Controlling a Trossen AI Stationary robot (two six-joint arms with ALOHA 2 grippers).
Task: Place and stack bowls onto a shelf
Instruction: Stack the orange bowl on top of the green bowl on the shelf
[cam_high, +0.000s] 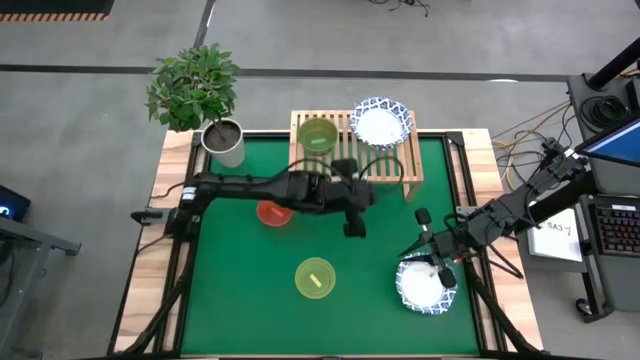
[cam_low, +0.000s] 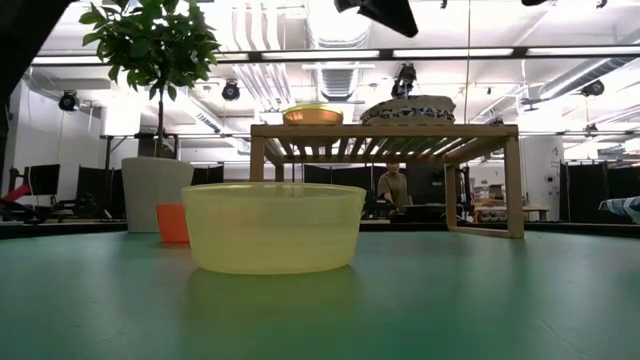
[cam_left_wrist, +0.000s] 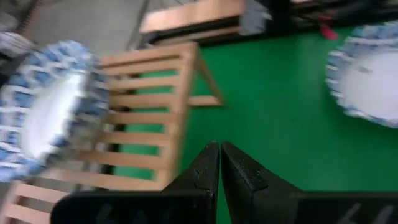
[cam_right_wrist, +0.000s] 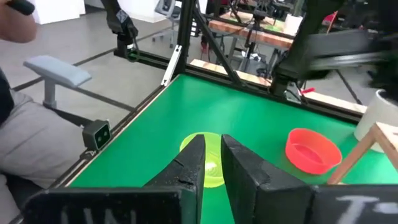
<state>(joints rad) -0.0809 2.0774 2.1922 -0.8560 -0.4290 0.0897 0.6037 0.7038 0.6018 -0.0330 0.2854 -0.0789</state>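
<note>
The light-wood shelf (cam_high: 400, 165) stands at the table's far edge. On its slats sit a green bowl (cam_high: 318, 135) and a white bowl with a blue rim (cam_high: 380, 122). A red bowl (cam_high: 272, 212), a yellow-green bowl (cam_high: 314, 278) and a second white blue-rimmed bowl (cam_high: 420, 288) rest on the green mat. My left gripper (cam_high: 353, 227) hangs shut over the mat just in front of the shelf. My right gripper (cam_high: 440, 268) is above the far right rim of the near white bowl, with its fingers almost together and nothing between them (cam_right_wrist: 212, 146).
A grey pot with a leafy plant (cam_high: 225, 143) stands at the far left corner, beside the shelf. The left arm (cam_high: 260, 187) stretches across the mat over the red bowl. There is open mat at the near left and between the yellow-green bowl and the shelf.
</note>
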